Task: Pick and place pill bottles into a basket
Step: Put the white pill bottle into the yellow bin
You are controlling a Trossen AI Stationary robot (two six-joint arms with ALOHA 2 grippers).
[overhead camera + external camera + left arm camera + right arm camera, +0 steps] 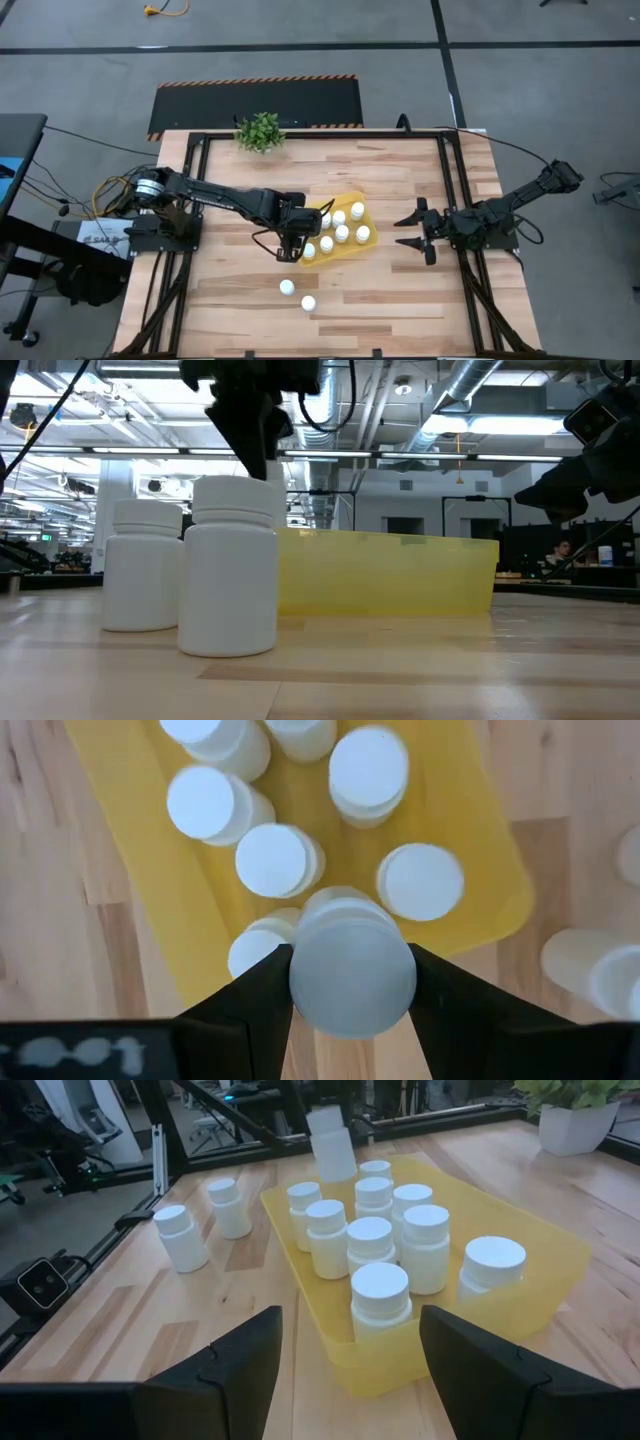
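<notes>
Count from where I'm standing: nine pill bottles (370, 1245) upright inside the yellow basket (366, 238), two more loose on the bench (400, 310) at about 6 o'clock from the basket, and one up in the air. That last bottle (352, 972) is pinched by its cap in the left tool (290, 240), clenched tight on it, hanging just above the basket's 9 o'clock edge. So twelve in all that I can see.

The right tool (420, 232) sits out at 3 o'clock from the basket, low over the bench, fingers spread and holding nothing.

Inside the basket the bottles bunch toward the middle and the 9 o'clock end; the 3 o'clock end has bare yellow floor showing. The two loose ones (288, 287) (308, 302) stand near each other but apart, with plenty of bare wood around them and toward the 6 o'clock bench edge. A small green plant (260, 131) sits at the 12 o'clock edge, well apart from everything.
</notes>
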